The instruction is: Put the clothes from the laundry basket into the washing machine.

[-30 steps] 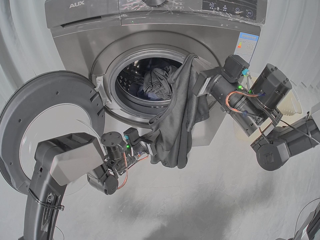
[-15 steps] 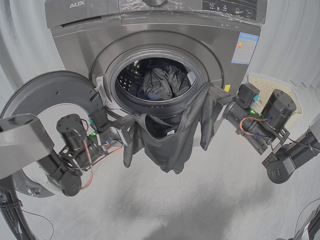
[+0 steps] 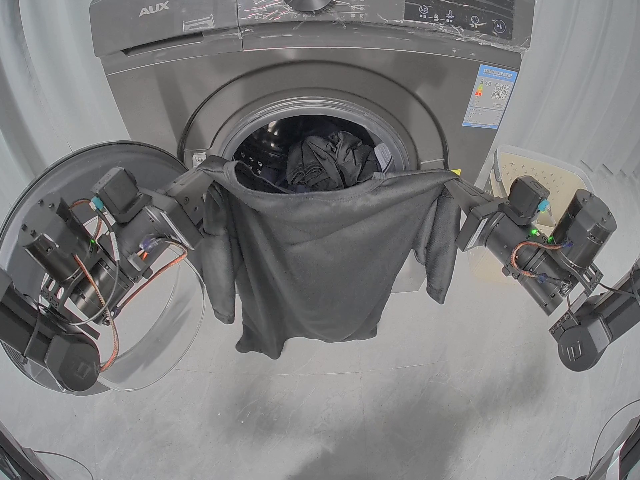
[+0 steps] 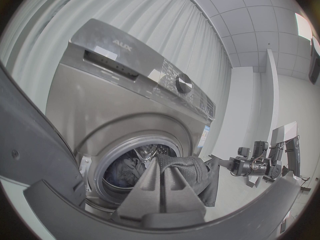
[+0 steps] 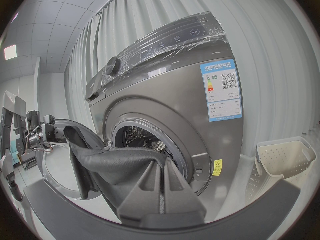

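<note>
Found left gripper (image 3: 200, 176) and right gripper (image 3: 461, 193) clamped on top corners of dark shirt (image 3: 320, 255). Judged soft, light, limp; best held at corners.

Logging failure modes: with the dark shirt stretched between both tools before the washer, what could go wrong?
The shirt is spread wider than the drum opening, so pushed in flat it may snag the rim. Its hem hangs below the opening and may stay outside. The left tool sits near the open door.

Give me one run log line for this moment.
left gripper: shut on black shirt | right gripper: shut on black shirt | black shirt: stretched across washing machine opening
</note>
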You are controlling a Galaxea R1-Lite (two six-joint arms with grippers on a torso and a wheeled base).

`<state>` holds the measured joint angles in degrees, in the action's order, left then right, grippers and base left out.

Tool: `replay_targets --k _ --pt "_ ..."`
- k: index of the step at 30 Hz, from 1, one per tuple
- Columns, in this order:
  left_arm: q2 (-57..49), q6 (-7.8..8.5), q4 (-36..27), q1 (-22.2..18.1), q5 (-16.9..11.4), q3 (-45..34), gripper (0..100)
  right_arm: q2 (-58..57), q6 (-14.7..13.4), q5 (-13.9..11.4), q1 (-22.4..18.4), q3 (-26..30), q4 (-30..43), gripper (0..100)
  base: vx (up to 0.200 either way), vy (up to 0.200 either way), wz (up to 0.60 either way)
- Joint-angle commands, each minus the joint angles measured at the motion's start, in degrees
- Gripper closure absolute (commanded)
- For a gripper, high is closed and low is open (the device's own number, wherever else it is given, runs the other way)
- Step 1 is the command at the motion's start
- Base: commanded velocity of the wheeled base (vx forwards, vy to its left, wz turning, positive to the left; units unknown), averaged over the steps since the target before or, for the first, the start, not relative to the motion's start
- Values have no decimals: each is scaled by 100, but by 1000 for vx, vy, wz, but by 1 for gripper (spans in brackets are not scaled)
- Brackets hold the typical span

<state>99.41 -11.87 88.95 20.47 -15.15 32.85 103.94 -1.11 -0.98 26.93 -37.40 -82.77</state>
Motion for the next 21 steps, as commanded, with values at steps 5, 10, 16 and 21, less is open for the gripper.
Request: replay_targets --k 5,10,16,21 --pt "-405 -8 -98 -254 -58 11 100 -154 14 1 -56 14 16 100 0 0 0" --pt "-405 -17 -98 -324 -58 63 100 -225 190 1 -223 31 16 100 0 0 0" --pt "-423 -26 -106 -518 -67 134 100 -260 216 1 -373 5 33 100 0 0 0" --pt "-423 -26 -106 -553 -67 151 100 -286 225 1 -390 5 42 100 0 0 0"
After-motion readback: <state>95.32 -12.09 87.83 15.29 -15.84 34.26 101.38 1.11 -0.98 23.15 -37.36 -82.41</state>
